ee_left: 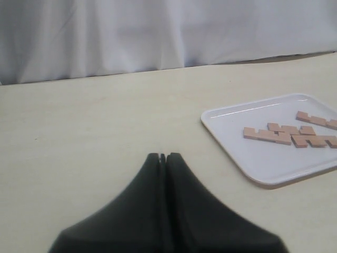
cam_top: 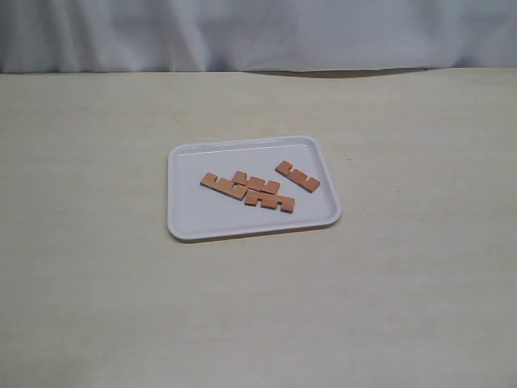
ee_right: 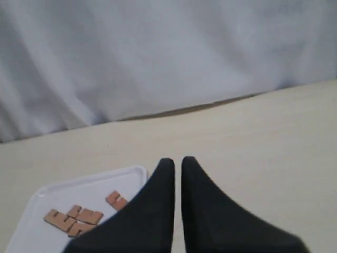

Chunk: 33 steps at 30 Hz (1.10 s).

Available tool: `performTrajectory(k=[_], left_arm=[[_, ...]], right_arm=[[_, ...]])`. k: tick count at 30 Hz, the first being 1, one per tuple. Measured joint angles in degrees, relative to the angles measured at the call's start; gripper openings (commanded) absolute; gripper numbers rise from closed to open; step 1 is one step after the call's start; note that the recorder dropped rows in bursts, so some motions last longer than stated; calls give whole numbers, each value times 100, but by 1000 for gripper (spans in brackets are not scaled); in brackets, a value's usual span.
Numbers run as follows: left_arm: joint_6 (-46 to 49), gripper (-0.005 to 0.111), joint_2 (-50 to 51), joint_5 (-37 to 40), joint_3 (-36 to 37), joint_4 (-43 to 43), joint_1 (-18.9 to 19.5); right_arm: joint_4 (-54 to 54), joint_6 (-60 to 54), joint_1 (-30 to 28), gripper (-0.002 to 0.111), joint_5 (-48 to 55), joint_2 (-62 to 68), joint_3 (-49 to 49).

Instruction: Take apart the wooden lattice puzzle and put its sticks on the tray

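Observation:
No assembled lattice puzzle shows; its sticks lie loose and flat on the white tray (cam_top: 194, 218). Three sticks (cam_top: 224, 187) (cam_top: 257, 183) (cam_top: 270, 200) cluster mid-tray, touching or overlapping. One more stick (cam_top: 297, 176) lies apart toward the right rim. Neither gripper appears in the exterior view. In the left wrist view my left gripper (ee_left: 164, 156) is shut with nothing in it, over bare table beside the tray (ee_left: 263, 161) and the sticks (ee_left: 267, 135). My right gripper (ee_right: 178, 161) holds nothing, with only a thin slit between its fingers. It hangs off the tray's (ee_right: 58, 192) corner, partly hiding one stick (ee_right: 116, 200).
The tray sits near the middle of a pale wood-grain table (cam_top: 97, 307). A white cloth backdrop (cam_top: 258, 32) hangs along the table's far edge. Nothing else lies on the table in any view.

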Motion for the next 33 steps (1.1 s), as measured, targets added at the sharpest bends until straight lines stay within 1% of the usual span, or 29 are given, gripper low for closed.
performTrajectory(k=[7, 12, 14, 22, 29, 33], left_arm=[[0, 0, 0, 0, 0, 0, 0], [0, 0, 0, 0, 0, 0, 0], [0, 0, 0, 0, 0, 0, 0], [0, 0, 0, 0, 0, 0, 0], [0, 0, 0, 0, 0, 0, 0], [0, 0, 0, 0, 0, 0, 0]], right_arm=[[39, 13, 28, 4, -34, -605, 13], [-111, 13, 404, 4, -34, -1305, 24], [-134, 13, 453, 4, -79, -1513, 47], [112, 13, 453, 4, -223, -1569, 112], [124, 13, 453, 4, -340, -1569, 122], [1, 13, 453, 4, -766, -1569, 335]])
